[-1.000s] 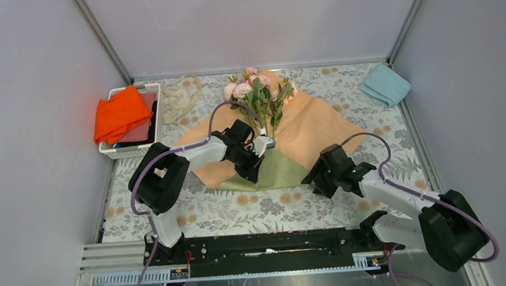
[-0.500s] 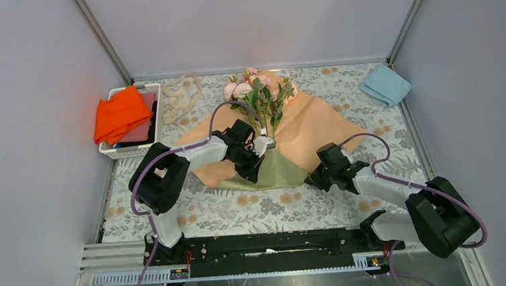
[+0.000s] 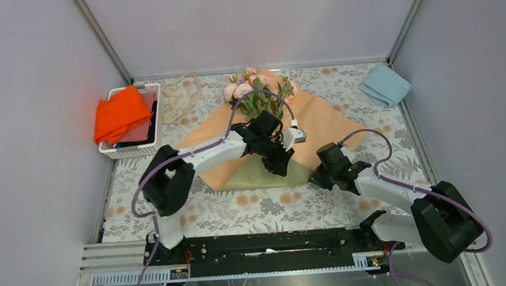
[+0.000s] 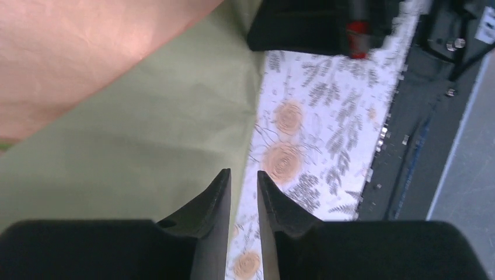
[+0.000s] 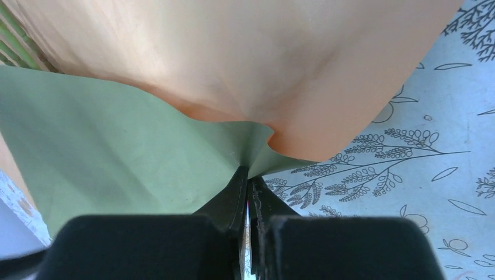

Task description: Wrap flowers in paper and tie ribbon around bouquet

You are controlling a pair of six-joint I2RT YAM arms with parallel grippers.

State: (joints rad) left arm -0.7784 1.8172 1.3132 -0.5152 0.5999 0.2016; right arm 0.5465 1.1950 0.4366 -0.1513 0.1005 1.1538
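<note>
My right gripper (image 5: 248,172) has its jaws closed on the paper (image 5: 117,140), exactly at the fold where the green flap meets the peach face. The pinch is only at the very tips, and the sheet bunches just above them. My left gripper (image 4: 244,175) hangs over the edge of the green flap with a narrow gap between its jaws and nothing in it. The flap lies below and to one side of them, and the bare table (image 4: 303,116) to the other side. The flowers (image 3: 254,89) lie on the far part of the paper, beyond the left gripper; the arm hides their stems from me. The ribbon (image 3: 180,97) is in a heap well apart from both grippers, not yet used.

I think several things can go wrong here. The grip is shallow, so the fold may slip out when I pull it across. A fast pull may tear the paper at the crease. Nothing pins the sheet, because the left gripper holds nothing, so the whole paper may slide and the flowers may roll off. The left arm is also above the place where the fold must go, so the arms may collide.
</note>
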